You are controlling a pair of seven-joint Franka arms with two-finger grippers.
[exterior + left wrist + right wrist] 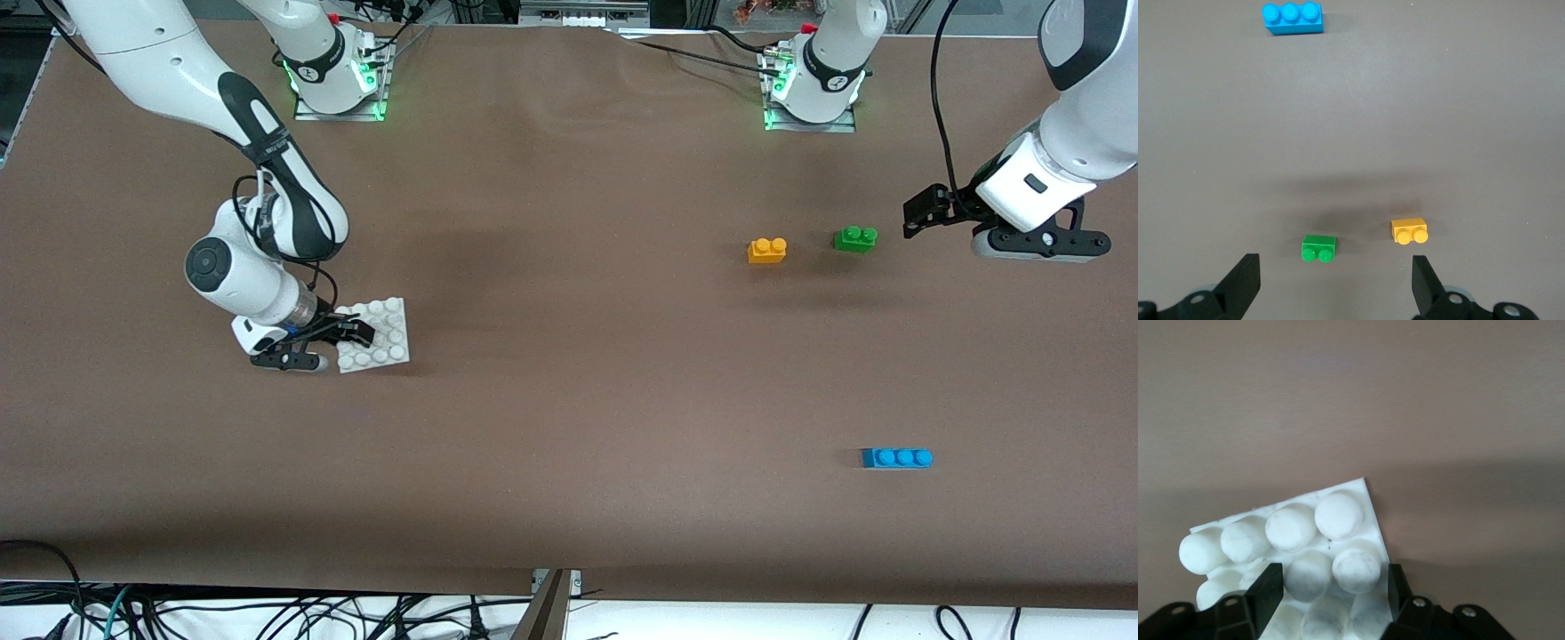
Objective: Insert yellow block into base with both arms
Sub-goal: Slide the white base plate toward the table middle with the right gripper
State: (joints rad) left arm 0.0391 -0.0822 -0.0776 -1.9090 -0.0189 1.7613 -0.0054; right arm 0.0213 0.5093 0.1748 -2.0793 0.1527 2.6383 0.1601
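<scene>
Studs fill the base point(376, 333), four rows of round white knobs with nothing seated on them. It lies at the right arm's end of the table, and my right gripper point(351, 332) is down at it, fingers spread to either side of two studs near one edge. In my right wrist view the base point(1298, 560) tilts up out of the bottom of the frame; its lower rows are cut off and partly covered by my fingers point(1265, 590), and I cannot tell whether the pads press the plastic or only bracket it.

My left gripper point(920, 213) hangs in the air over the brown table point(569, 400) at the left arm's end, jaws wide apart with nothing between them. The two fingertips point(1245, 280), the yellow block and the green and blue bricks show in my left wrist view.

The yellow block point(766, 251) sits upright on the table, well apart from the base, with the green brick point(855, 238) just beside it toward my left gripper. The blue brick point(897, 458) lies nearer the front camera than both.
</scene>
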